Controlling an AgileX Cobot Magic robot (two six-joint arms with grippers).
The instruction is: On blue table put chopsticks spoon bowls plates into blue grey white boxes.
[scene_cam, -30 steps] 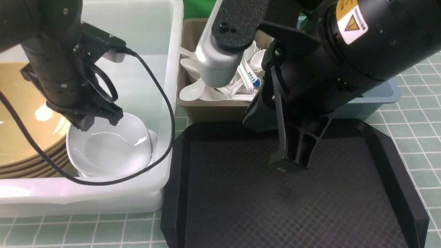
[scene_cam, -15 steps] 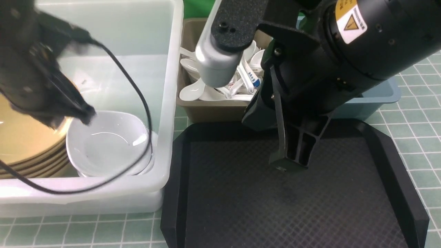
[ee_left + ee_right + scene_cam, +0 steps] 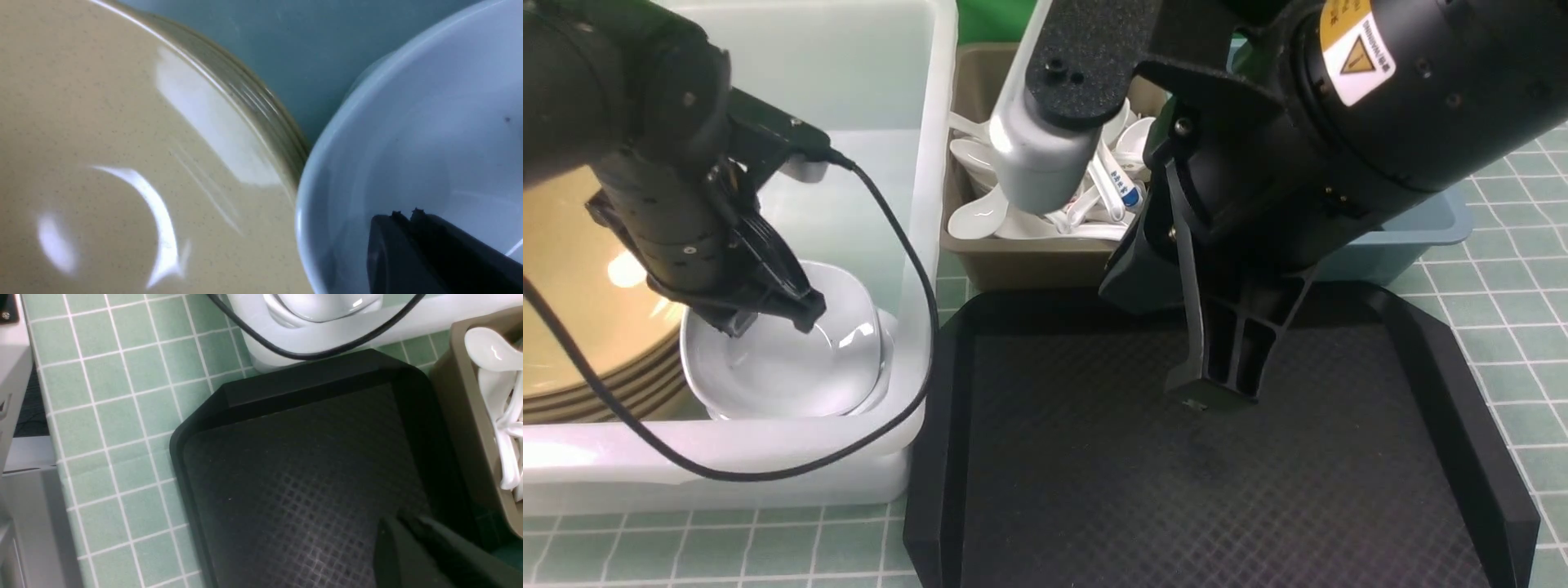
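My left gripper (image 3: 768,320) is shut and empty inside the white tub (image 3: 931,163), its tips just over the stacked white bowls (image 3: 800,376). In the left wrist view the closed tips (image 3: 404,214) hang above the top bowl (image 3: 408,134), beside the stack of tan plates (image 3: 122,163). The plates (image 3: 580,327) fill the tub's left side. My right gripper (image 3: 1205,396) is shut and empty above the black tray (image 3: 1094,490); its tips (image 3: 402,524) also show in the right wrist view. White spoons (image 3: 980,216) lie in the grey-brown box (image 3: 1021,265). The chopsticks are out of view.
The blue box (image 3: 1413,237) stands behind the tray at the right, mostly hidden by my right arm. The tiled blue table (image 3: 1503,327) shows around the tray. A black cable (image 3: 907,245) from my left wrist drapes over the tub's front rim.
My left arm swung left over the tan plates, then came back over the white bowls. The right arm has barely moved.
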